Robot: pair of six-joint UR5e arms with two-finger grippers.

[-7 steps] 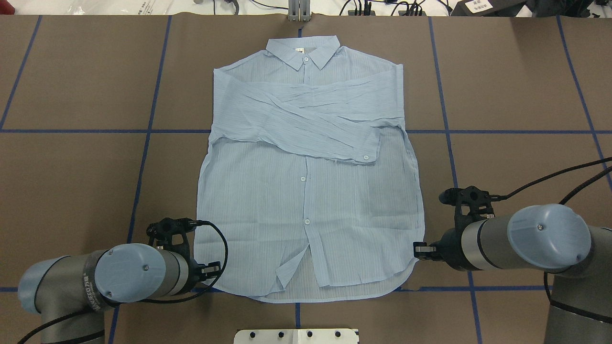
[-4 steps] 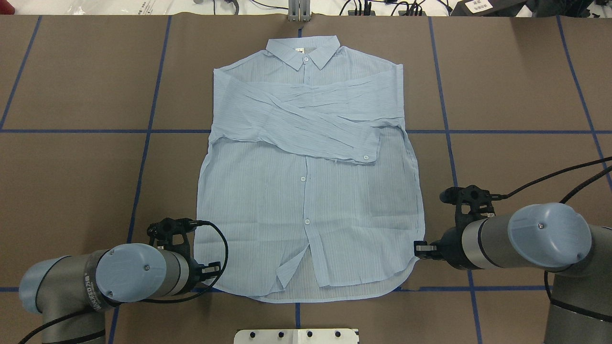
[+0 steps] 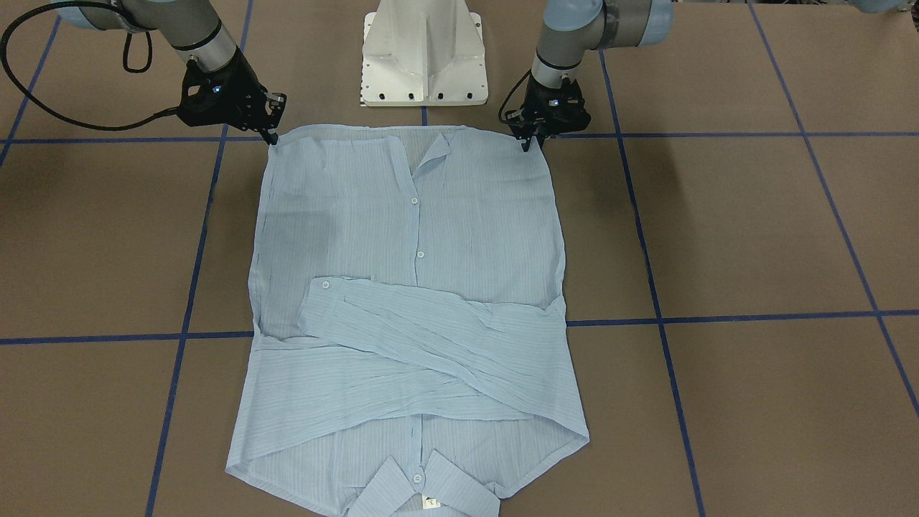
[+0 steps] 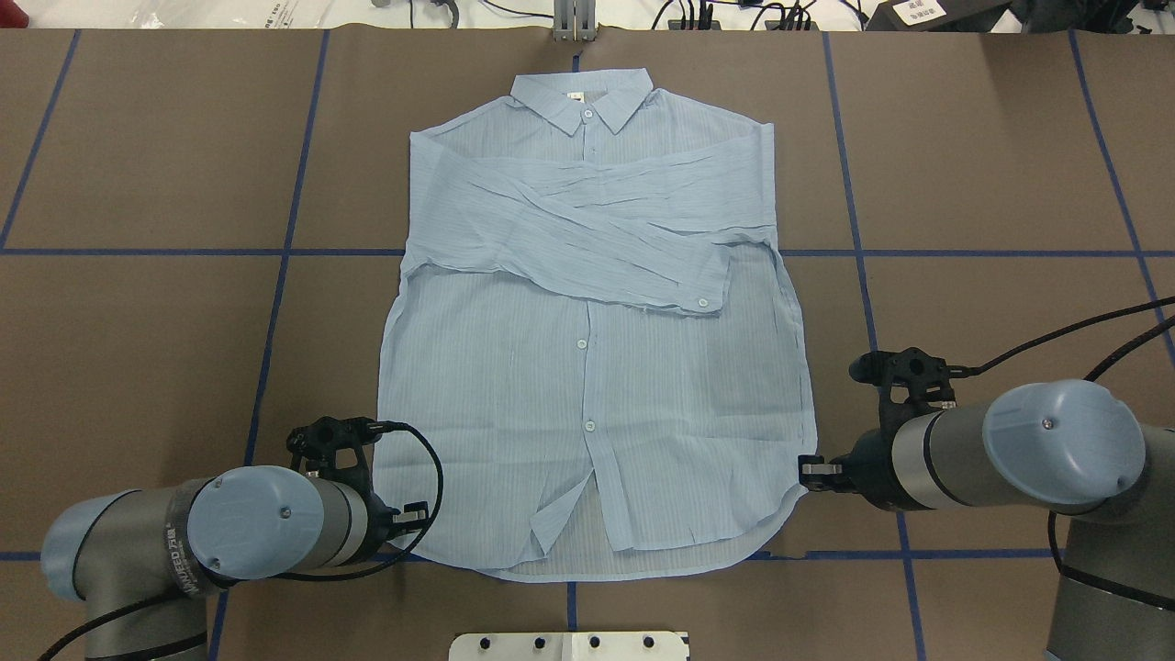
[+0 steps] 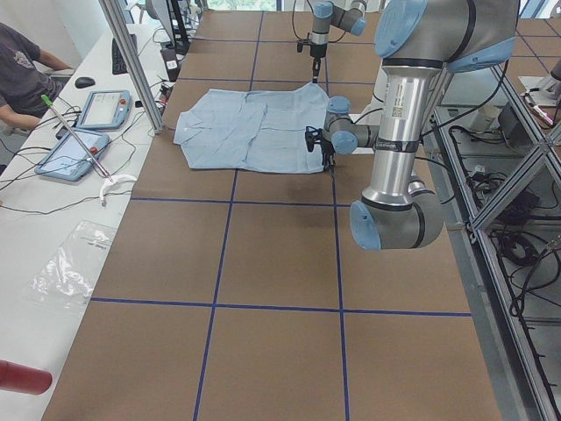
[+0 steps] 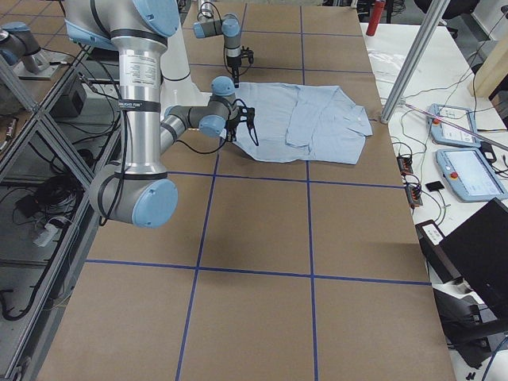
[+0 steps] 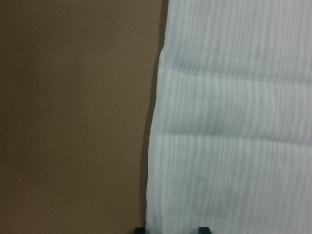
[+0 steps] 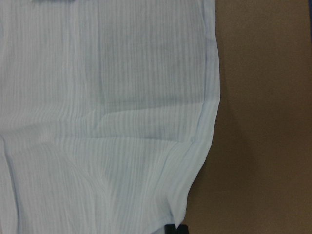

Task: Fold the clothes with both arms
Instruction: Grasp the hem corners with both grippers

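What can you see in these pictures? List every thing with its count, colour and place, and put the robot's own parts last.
shirt: one, pale blue, flat mid-table, sleeves folded across the chest, collar away from the robot.
table: one, brown, under everything.
tape lines: several, blue, a grid on the table.
tablets: two, blue-grey, on the white side bench.
person: one, dark sleeve, at that bench.
pedestal base: one, white, between the arms.
left arm: one, grey with light-blue caps, beside the hem.
right arm: one, same colours, at the hem's other side.
left fingers: black, apart, at a hem corner.
right fingers: black, together on the other hem corner.
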